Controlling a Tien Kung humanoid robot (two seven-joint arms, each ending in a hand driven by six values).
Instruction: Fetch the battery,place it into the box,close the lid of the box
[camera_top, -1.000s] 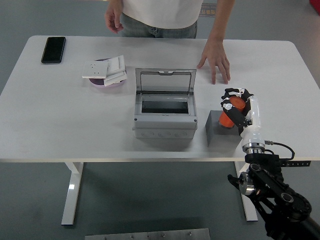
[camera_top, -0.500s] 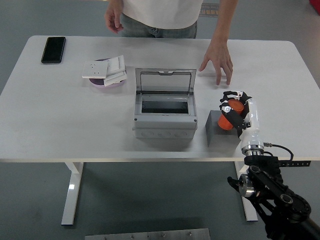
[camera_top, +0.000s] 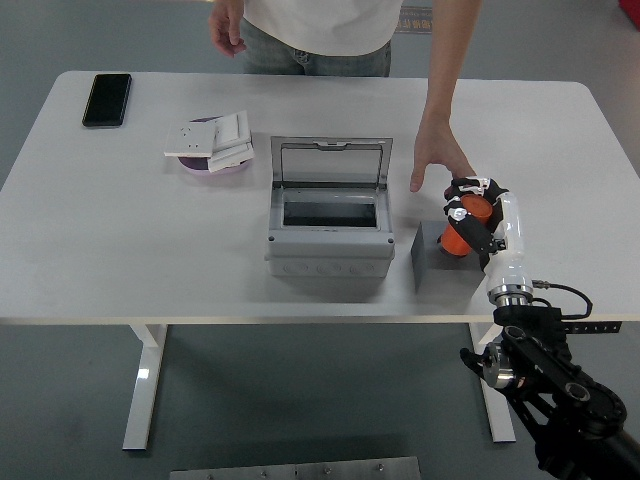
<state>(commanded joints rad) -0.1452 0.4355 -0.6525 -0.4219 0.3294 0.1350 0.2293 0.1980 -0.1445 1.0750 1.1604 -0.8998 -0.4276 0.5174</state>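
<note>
Box (camera_top: 327, 228), grey, lid propped upright at its far side and cavity open upward, sits mid-bench (camera_top: 120, 240), to the left of the right hand (camera_top: 470, 218), the only robot hand in view. That hand is curled around the battery (camera_top: 466, 225), held over a grey block (camera_top: 440, 262). Battery: small orange cylinder, long axis tilted, partly hidden by fingers.

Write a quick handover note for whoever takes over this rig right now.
Right robot hand: shut on the orange battery, over the grey block. Left robot hand: not in view.
Grey box sits mid-table with its lid open.
A person's hand is close behind the right robot hand.
Done: battery grasped. Left: place it into the box, close the lid.
</note>
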